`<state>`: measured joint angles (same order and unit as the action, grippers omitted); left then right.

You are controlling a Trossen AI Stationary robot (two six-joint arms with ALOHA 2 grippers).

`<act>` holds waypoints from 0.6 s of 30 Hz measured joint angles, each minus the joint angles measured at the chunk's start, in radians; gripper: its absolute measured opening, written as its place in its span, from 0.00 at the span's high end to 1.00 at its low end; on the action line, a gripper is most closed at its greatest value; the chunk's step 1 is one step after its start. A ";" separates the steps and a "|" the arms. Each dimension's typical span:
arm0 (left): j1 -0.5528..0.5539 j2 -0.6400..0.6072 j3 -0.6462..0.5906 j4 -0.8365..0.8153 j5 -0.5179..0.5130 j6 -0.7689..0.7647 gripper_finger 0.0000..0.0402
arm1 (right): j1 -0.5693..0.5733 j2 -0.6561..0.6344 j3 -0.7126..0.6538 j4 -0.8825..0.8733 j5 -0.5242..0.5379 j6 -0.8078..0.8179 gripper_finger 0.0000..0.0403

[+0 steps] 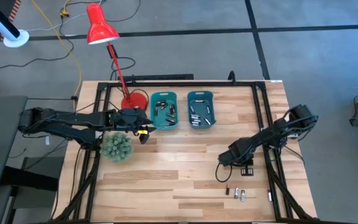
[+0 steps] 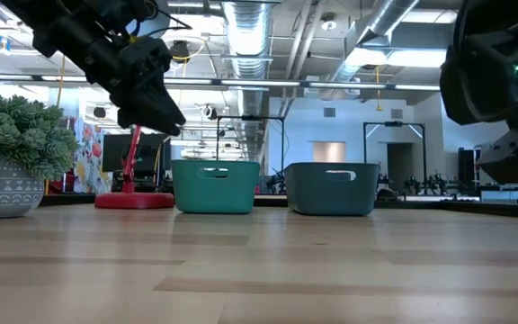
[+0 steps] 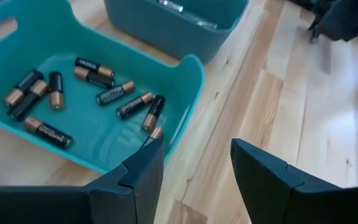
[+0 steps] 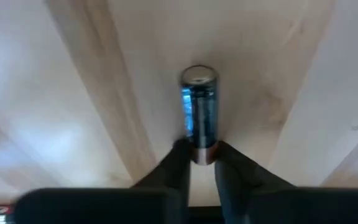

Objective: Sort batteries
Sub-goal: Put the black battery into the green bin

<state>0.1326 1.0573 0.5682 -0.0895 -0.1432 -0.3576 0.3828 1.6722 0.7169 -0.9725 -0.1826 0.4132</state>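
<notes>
Batteries still to be sorted lie loose on the tabletop (image 1: 166, 180) at the lower right of the high view, so the right pincer (image 4: 199, 163) is low there, its fingers narrowed around the end of 1 blue battery (image 4: 199, 112) standing upright, apparently to lift it. Sorted cells (image 3: 92, 93) rest in the left teal bin (image 1: 164, 111); a second bin (image 1: 200, 109) stands just beside it. The left pincer (image 3: 194, 168) waits partly open and empty by the first bin's rim, near the plant (image 1: 116, 147).
</notes>
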 joint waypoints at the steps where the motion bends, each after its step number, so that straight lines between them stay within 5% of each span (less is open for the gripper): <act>1: 0.000 0.009 0.000 -0.002 0.000 -0.004 0.54 | 0.000 0.002 0.006 -0.005 0.000 -0.001 0.82; 5: 0.000 0.041 0.000 -0.001 0.000 -0.007 0.54 | -0.013 -0.011 0.037 -0.019 -0.004 0.000 0.96; 18: 0.000 0.067 0.000 0.028 0.000 -0.007 0.54 | -0.120 -0.114 0.086 0.092 0.048 0.030 0.97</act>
<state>0.1322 1.1244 0.5682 -0.0613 -0.1429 -0.3642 0.2626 1.5578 0.8029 -0.8805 -0.1345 0.4433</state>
